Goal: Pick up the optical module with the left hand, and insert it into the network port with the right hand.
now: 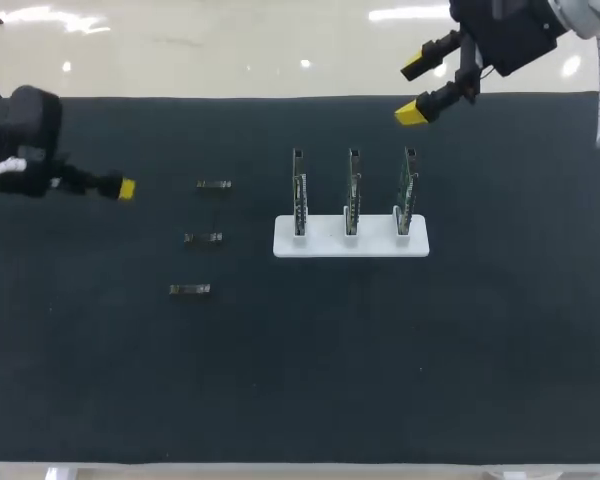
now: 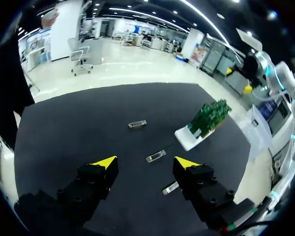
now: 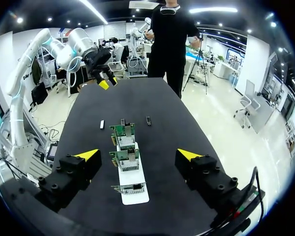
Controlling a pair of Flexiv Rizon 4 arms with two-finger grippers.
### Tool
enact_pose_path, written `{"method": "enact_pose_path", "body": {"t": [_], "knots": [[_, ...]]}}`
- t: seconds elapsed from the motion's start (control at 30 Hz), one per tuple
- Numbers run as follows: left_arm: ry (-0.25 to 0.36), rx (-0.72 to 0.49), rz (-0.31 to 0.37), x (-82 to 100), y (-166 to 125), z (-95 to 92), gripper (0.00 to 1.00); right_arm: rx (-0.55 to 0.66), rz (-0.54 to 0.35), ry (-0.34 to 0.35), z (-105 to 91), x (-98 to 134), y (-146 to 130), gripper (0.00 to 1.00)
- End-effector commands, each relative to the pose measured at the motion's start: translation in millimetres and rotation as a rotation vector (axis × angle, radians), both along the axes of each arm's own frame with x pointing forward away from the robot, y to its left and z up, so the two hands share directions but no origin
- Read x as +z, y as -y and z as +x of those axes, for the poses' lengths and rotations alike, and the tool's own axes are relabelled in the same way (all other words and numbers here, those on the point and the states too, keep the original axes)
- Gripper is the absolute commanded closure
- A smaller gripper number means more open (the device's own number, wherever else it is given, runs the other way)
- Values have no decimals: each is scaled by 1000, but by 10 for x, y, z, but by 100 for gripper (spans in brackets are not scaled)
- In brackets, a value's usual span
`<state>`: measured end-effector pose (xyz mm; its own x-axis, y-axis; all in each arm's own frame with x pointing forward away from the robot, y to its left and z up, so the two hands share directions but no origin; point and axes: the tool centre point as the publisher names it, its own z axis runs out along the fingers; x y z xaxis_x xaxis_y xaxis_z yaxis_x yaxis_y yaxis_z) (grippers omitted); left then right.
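Three small metal optical modules lie in a column on the black mat: far [image 1: 213, 185], middle [image 1: 203, 238] and near [image 1: 190, 289]. My left gripper [image 1: 125, 189] hovers left of them, open and empty; in its wrist view [image 2: 145, 162] the middle module [image 2: 156, 156] lies just ahead, between the fingers' line. A white stand [image 1: 350, 243] holds three upright green port boards [image 1: 352, 195]. My right gripper [image 1: 411, 91] hangs open and empty above the mat's far edge, behind the rightmost board [image 1: 407, 190]. Its wrist view [image 3: 137, 154] looks down the row of boards [image 3: 126, 156].
The black mat [image 1: 380, 360] covers nearly the whole table. The stand [image 2: 187, 137] sits right of centre, the modules left of centre. In the right wrist view my left gripper [image 3: 104, 81] shows beyond the modules [image 3: 148, 120].
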<state>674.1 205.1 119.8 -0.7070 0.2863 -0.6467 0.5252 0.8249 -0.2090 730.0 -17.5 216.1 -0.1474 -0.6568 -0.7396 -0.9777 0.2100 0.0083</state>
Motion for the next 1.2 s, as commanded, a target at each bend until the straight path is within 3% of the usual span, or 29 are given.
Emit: {"method": "enact_pose_path", "body": {"t": [0.03,0.17,0.33,0.57,0.67,0.77,1.2], "knots": [[96,-297,215,-93,-176,-74,0,-2,-1,0,-6,2,-4,0],[143,-388,316,-172,-184,-118,0,-2,-1,0,-6,2,-4,0],[266,-555,528,-267,-183,-133,0,-2,-1,0,-6,2,-4,0],[323,-790,771,-251,-188,-102,0,-2,-1,0,-6,2,-4,0],[308,-873,836,-209,-205,-91,0,-2,-1,0,-6,2,-4,0],[273,-859,807,-167,-190,-98,0,-2,-1,0,-6,2,-4,0],[273,-859,807,-167,-190,-98,0,-2,-1,0,-6,2,-4,0]]}}
